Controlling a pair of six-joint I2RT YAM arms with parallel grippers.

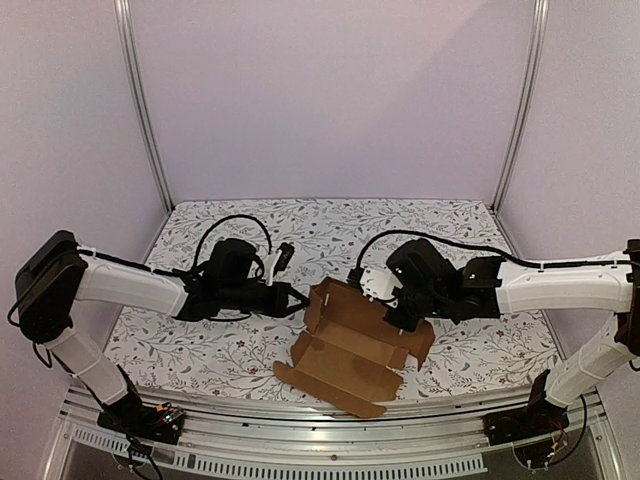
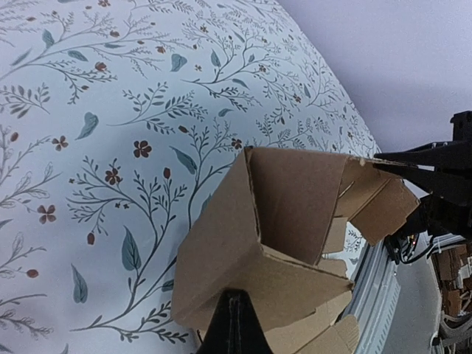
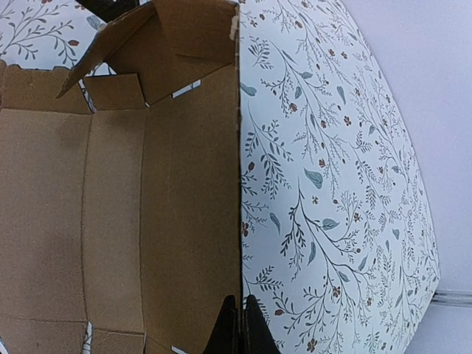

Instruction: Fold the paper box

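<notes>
The paper box is plain brown cardboard, partly folded, with walls raised and a flap lying flat toward the near edge. My left gripper is at its left corner. In the left wrist view the fingers are together, their tip against the outer face of the box's end wall. My right gripper is shut on the top edge of the box's far long wall. In the right wrist view the gripper straddles that thin edge of the box.
The box sits on a floral tablecloth. A metal rail runs along the near table edge just below the box's front flap. Vertical frame posts stand at the back corners.
</notes>
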